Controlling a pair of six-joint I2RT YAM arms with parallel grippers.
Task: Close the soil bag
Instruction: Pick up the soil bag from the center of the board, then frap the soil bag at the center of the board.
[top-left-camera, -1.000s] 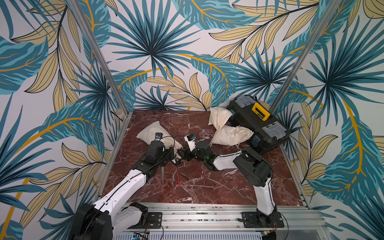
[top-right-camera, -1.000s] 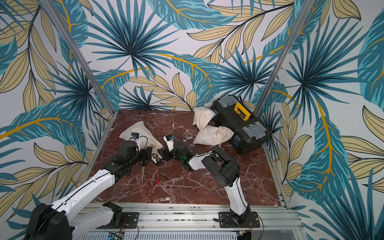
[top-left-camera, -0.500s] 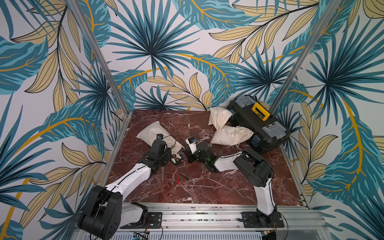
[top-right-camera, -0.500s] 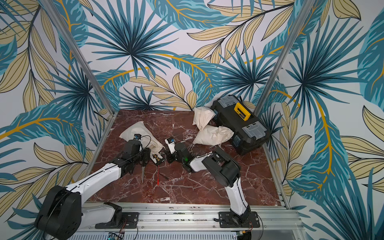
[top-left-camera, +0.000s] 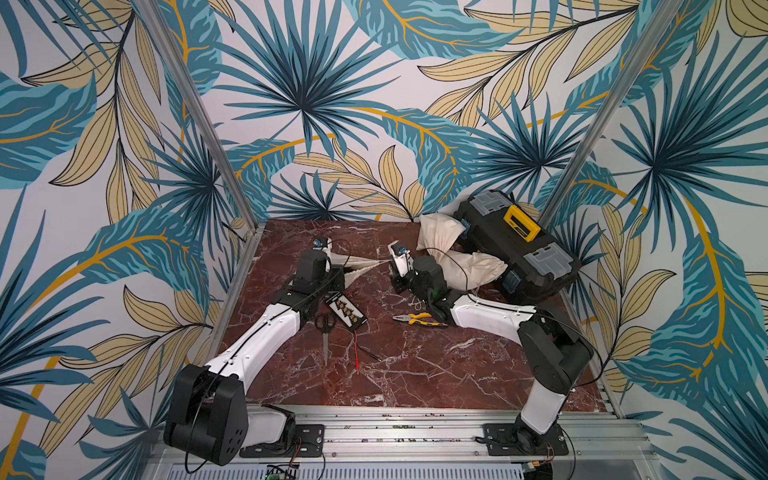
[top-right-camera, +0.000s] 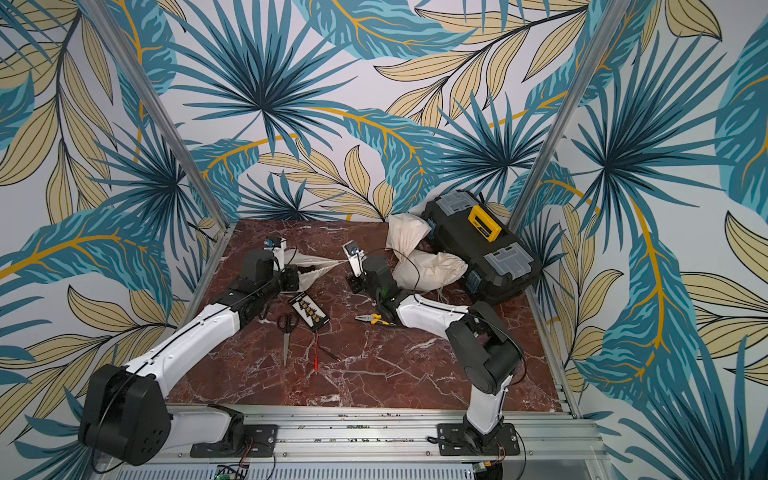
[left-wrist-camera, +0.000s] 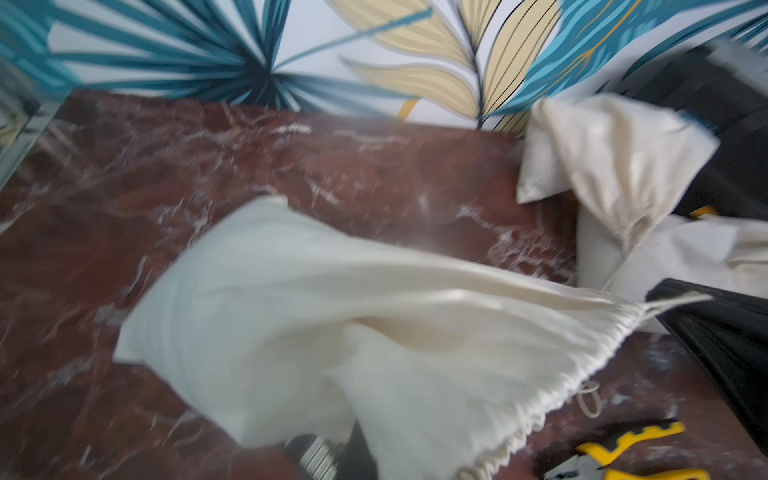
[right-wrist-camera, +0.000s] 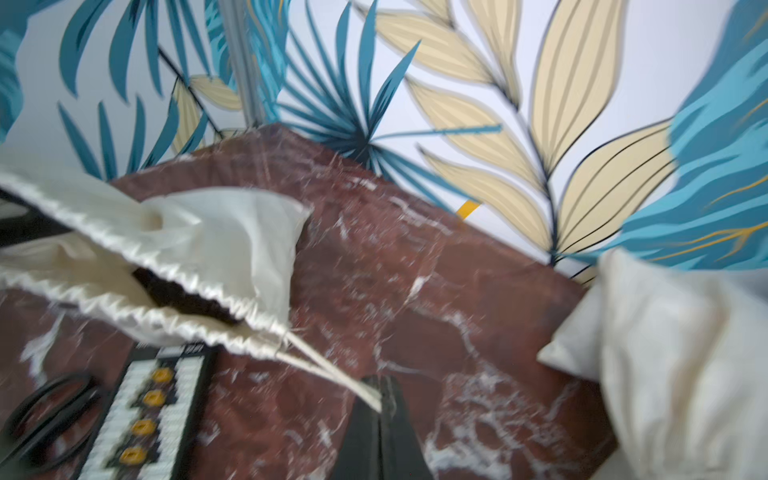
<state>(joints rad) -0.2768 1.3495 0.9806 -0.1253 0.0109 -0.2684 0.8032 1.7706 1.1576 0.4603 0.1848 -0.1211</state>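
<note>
My right gripper (right-wrist-camera: 380, 390) is clenched on the thin white drawstring cord (right-wrist-camera: 328, 368) of the cream cloth soil bag (right-wrist-camera: 232, 237). Its puckered mouth gapes, dark crumbly soil (right-wrist-camera: 187, 297) inside. It's stretched over the red marble desk (top-left-camera: 415, 365) to my left gripper (top-left-camera: 338, 277), also clenched.

My left arm (top-left-camera: 266, 332) reaches forward and low, and my left tool (top-left-camera: 337, 277) at its end is closed. My right arm (top-left-camera: 490, 318) bends sharply at the elbow and reaches inward toward the left one, my right tool (right-wrist-camera: 380, 399) pinched tight on the drawstring (right-wrist-camera: 332, 370).
</note>
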